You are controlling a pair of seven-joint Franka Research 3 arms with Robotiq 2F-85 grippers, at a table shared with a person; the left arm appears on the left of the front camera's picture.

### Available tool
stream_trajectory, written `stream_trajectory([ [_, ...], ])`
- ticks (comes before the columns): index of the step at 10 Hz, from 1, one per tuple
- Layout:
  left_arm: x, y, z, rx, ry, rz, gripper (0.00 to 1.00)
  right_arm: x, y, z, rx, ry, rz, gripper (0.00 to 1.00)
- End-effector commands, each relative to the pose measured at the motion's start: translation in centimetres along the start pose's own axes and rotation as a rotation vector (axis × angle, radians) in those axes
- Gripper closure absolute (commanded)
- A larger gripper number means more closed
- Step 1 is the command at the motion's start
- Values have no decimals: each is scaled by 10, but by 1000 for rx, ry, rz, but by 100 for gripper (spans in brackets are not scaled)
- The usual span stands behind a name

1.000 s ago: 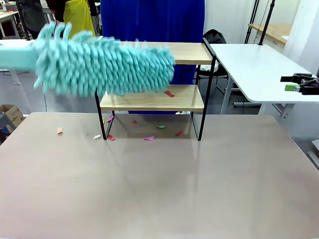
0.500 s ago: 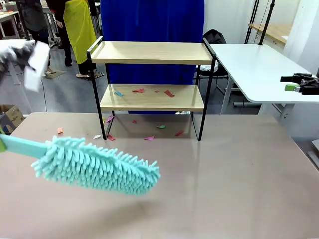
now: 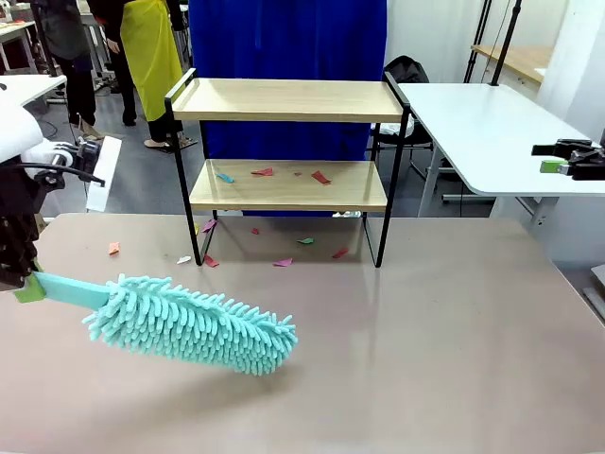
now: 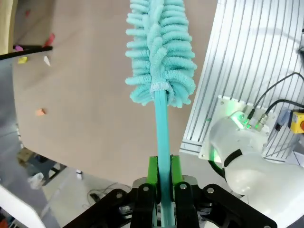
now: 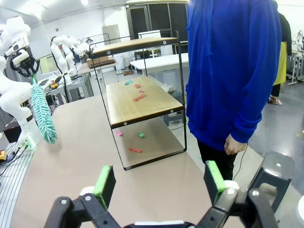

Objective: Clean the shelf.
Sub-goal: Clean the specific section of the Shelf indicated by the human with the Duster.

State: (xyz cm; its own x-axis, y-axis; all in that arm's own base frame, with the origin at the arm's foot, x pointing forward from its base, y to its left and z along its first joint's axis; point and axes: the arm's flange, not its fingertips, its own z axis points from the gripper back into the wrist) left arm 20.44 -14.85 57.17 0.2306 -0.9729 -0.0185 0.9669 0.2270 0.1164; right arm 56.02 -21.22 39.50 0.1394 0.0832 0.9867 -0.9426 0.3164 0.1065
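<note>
Over the worktop's [image 3: 425, 359] left front, the duster [image 3: 194, 326] now hangs low, head tilted down to the right. A second ago it was up at shelf height, blurred mid-sweep. Half a second ago it had already dropped, and since then it has only drifted a bit right.

The left tool [image 4: 161, 173] is pinching the duster handle [image 4: 161, 128] between its green pads. The right tool [image 5: 159, 185] is spread wide with nothing in it, parked off to the right.

The shelf [image 3: 284, 113] stands at the far middle of the worktop, with a person [image 3: 288, 38] in a blue hoodie just behind it. It hasn't moved across the three frames.

My read: that pass is finished and the arm has pulled back. The lower board's litter sits the same as half a second ago, so cleaning isn't done.

Counts:
- 1 shelf with 2 boards
- 1 duster
- top board [image 3: 284, 97]: no scraps visible from the front
- lower board [image 3: 350, 189]: 4 paper scraps [image 3: 321, 177] I can make out (1 teal, the rest reddish), maybe a fifth speck
- worktop under and left of the shelf: roughly 9 loose bits [image 3: 283, 262], mixed colours, a few too small to be sure of
</note>
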Motion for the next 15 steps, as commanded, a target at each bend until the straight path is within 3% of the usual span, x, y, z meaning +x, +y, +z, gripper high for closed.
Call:
stream_trajectory([
  [1,1,-10,10,10,13,-1,87,3,1,-1,0,-2,4,0],
  [15,1,-10,10,10,13,-1,87,3,1,-1,0,-2,4,0],
])
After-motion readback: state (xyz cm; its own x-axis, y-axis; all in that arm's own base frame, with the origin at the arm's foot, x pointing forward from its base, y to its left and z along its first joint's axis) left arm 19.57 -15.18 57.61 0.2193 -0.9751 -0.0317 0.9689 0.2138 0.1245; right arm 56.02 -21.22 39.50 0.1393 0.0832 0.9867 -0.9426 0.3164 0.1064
